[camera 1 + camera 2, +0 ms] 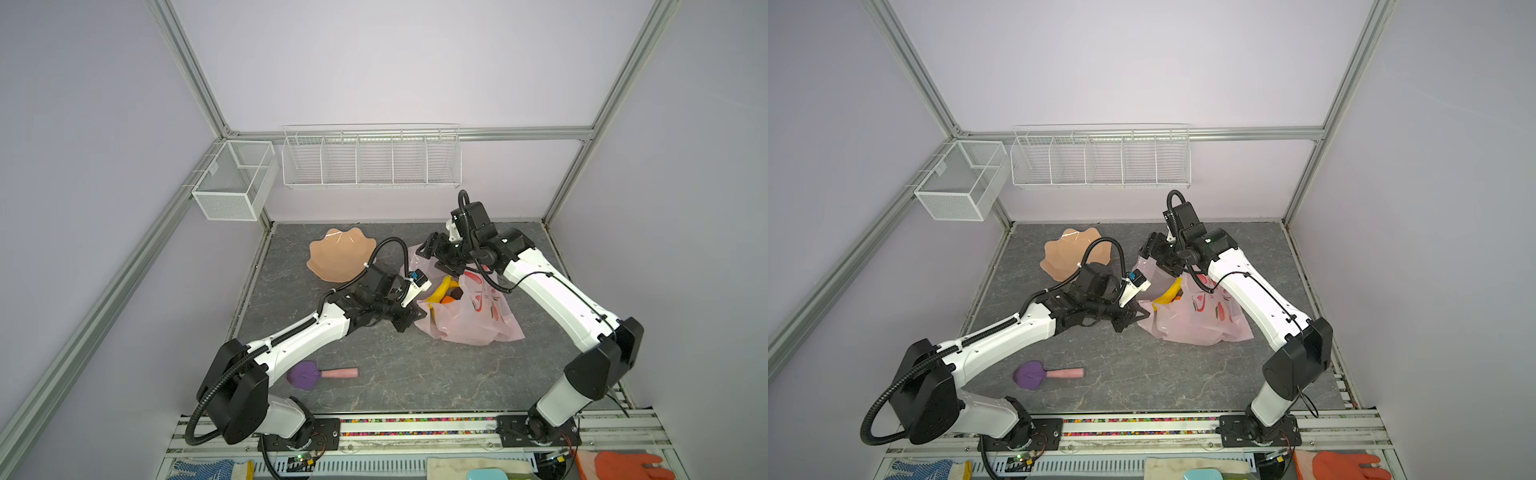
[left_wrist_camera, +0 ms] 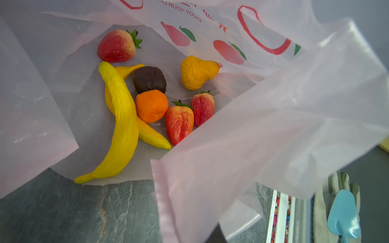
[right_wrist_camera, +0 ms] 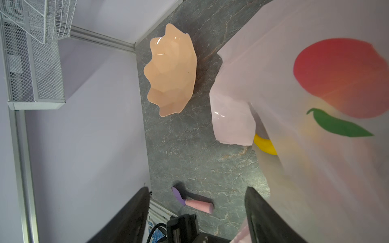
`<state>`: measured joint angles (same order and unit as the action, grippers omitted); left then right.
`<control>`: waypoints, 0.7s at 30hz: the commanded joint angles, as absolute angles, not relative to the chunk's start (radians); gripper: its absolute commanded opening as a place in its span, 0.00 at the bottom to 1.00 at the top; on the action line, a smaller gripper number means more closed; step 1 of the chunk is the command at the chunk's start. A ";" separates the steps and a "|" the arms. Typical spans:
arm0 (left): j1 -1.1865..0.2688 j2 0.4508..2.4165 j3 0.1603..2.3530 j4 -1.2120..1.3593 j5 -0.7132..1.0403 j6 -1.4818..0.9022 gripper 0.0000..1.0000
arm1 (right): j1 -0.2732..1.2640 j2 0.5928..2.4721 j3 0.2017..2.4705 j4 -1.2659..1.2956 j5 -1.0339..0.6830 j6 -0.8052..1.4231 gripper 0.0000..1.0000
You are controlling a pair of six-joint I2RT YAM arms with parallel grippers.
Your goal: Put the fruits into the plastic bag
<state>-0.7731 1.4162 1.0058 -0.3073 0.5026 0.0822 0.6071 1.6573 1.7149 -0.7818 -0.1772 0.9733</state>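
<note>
The pale pink plastic bag (image 1: 478,322) (image 1: 1196,326) lies on the table with its mouth held open. My left gripper (image 1: 409,320) (image 1: 1133,318) is shut on the bag's near rim. In the left wrist view the film (image 2: 231,168) covers the jaws and only one dark finger (image 2: 214,235) shows. Inside lie the fruits: two bananas (image 2: 120,117), three strawberries (image 2: 116,46), an orange (image 2: 151,106), a pear (image 2: 196,72) and a dark round one (image 2: 149,79). My right gripper (image 1: 432,249) (image 3: 197,210) hangs open above the far rim, holding nothing; bag film brushes one finger (image 3: 265,216).
A peach scalloped bowl (image 1: 338,255) (image 3: 171,71) sits at the back left of the bag. A purple-headed, pink-handled utensil (image 1: 320,374) lies near the front left. Wire baskets (image 1: 372,160) hang on the back wall. Gloves and a blue scoop (image 2: 343,214) lie beyond the front rail.
</note>
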 commanded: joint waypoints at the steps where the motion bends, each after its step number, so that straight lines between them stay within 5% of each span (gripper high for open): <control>1: -0.779 1.396 0.989 -0.275 0.485 0.072 0.00 | 0.627 1.657 1.702 -0.773 -0.187 1.022 0.74; 21: -0.798 1.376 0.976 -0.287 0.480 0.085 0.00 | 0.653 1.774 1.623 -0.687 -0.107 1.054 0.86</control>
<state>-0.7879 1.3979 0.9878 -0.2928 0.4858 0.0822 0.6456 1.7576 1.6466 -0.7006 -0.1402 1.0412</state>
